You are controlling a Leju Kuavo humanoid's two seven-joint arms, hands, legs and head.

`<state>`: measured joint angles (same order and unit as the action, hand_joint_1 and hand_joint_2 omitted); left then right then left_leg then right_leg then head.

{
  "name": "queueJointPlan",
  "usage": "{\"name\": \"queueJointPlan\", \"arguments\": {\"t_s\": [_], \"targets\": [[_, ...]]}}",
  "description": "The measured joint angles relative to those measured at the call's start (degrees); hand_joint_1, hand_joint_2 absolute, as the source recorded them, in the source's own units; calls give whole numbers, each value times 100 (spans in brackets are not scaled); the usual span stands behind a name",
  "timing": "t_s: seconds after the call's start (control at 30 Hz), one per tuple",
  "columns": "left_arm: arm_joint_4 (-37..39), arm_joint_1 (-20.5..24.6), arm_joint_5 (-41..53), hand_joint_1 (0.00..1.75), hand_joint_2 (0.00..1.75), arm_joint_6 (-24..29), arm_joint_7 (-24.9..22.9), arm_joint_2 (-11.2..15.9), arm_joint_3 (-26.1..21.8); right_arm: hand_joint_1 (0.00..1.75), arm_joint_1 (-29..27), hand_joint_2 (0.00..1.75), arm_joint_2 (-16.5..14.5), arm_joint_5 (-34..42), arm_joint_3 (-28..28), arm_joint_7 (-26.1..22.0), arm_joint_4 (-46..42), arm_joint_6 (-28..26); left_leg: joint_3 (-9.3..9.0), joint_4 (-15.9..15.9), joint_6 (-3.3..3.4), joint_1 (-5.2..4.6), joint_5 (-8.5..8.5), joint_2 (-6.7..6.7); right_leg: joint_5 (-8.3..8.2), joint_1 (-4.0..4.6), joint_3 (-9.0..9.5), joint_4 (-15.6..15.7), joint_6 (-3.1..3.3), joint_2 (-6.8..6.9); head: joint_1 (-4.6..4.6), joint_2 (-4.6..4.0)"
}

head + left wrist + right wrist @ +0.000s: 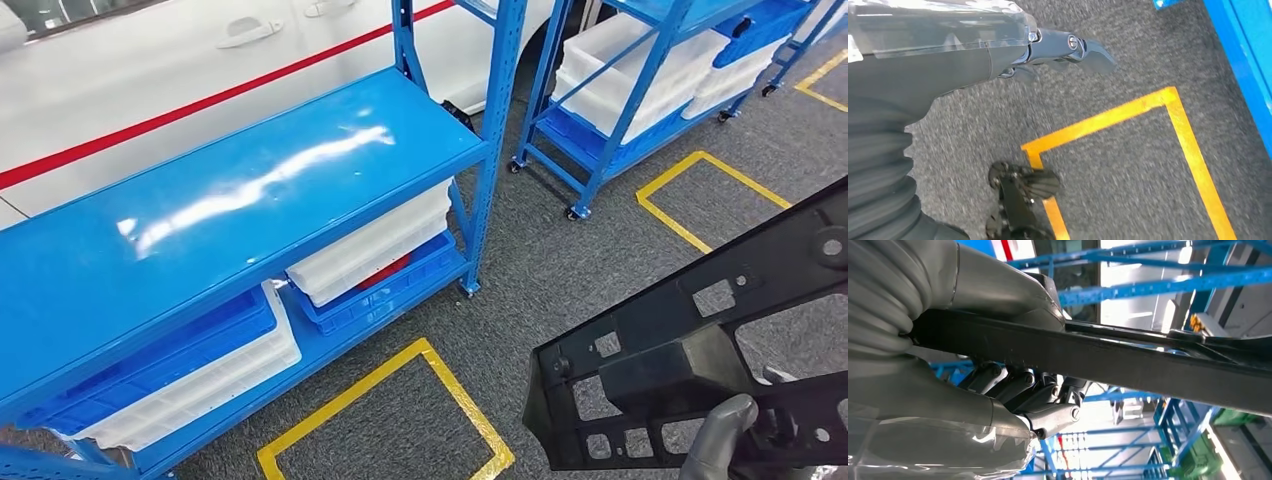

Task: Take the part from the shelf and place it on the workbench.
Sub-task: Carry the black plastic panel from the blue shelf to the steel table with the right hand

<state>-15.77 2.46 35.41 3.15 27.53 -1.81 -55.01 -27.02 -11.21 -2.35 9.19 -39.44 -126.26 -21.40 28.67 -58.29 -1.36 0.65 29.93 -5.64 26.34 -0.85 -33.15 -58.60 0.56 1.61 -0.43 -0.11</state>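
While the right hand [722, 435] grips the black part [690, 340], cut off at frame edge, left hand [1068, 50] hangs empty

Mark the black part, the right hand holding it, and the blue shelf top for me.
black part [690, 330]: head view, middle of its frame.
right hand [722, 432]: head view, grey thumb on the part.
blue shelf top [200, 220]: head view, bare glossy surface.

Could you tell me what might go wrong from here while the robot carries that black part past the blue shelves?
1. The right hand grips the black part near one end, so the long free end could lever down and slip.
2. That free end reaches toward the blue shelf and its upright; turning could clip it.
3. The left hand hangs by the floor, giving no support.
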Motion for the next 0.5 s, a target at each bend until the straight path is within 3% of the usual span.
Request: {"name": "queueJointPlan", "arguments": {"t_s": [0.03,0.1,0.13,0.17,0.2,0.23,0.27,0.3,0.37,0.4,0.47,0.5], "targets": [[5,0,3,0,175,-9,-1,1,-7,175,6,175,0,0,5,-4,-1,-27,90,-216,-18,14,152,150,-21,-17,0,20,39,-60,-5,0],[20,-23,10,0,175,-28,-3,2,-20,175,18,175,0,13,17,-16,-1,-85,425,-950,-31,30,549,437,-42,-11,-18,24,84,-192,-15,0],[26,-36,14,0,175,-38,-3,3,-28,175,19,175,0,27,21,-22,-1,-113,601,-1312,-32,31,680,488,-45,0,-30,16,92,-271,-14,0],[30,-46,27,0,175,-44,-3,4,-35,175,18,175,0,48,23,-27,-1,-138,712,-1520,-27,30,703,508,-48,12,-37,7,95,-355,-14,0],[31,-50,44,0,175,-48,-2,4,-40,175,17,175,0,73,23,-28,-1,-158,727,-1510,-14,29,606,521,-49,21,-39,-4,97,-441,-14,0],[32,-50,63,0,175,-50,-1,4,-43,175,16,175,0,96,23,-29,-1,-179,637,-1272,8,28,408,549,-49,29,-35,-13,96,-529,-14,0],[32,-50,86,0,175,-50,1,5,-44,175,16,175,0,115,23,-30,-1,-200,480,-894,38,27,171,632,-50,33,-30,-18,94,-610,-14,0],[33,-51,101,0,175,-48,3,13,-45,175,18,175,0,127,23,-31,-1,-223,323,-500,74,29,-11,812,-53,40,-32,-29,80,-688,-10,-1],[37,-57,123,0,175,-33,3,26,-46,175,18,175,0,139,23,-35,-1,-254,149,-34,114,20,-168,1079,-71,21,-66,-43,19,-840,-9,-1],[39,-56,129,0,175,-20,2,32,-46,175,14,175,0,147,23,-36,-1,-261,132,29,124,9,-163,1122,-88,3,-91,-44,-28,-920,-9,-1],[40,-37,146,0,175,5,-1,27,-47,175,-8,175,0,166,23,-37,-7,-271,103,87,154,-1,-205,965,-114,-20,-129,-42,-111,-1003,-9,0],[40,-27,157,0,175,13,-4,24,-48,175,-16,175,0,175,23,-38,-15,-279,82,131,183,8,-237,884,-76,-9,-167,-101,-136,-899,1,0]]}}
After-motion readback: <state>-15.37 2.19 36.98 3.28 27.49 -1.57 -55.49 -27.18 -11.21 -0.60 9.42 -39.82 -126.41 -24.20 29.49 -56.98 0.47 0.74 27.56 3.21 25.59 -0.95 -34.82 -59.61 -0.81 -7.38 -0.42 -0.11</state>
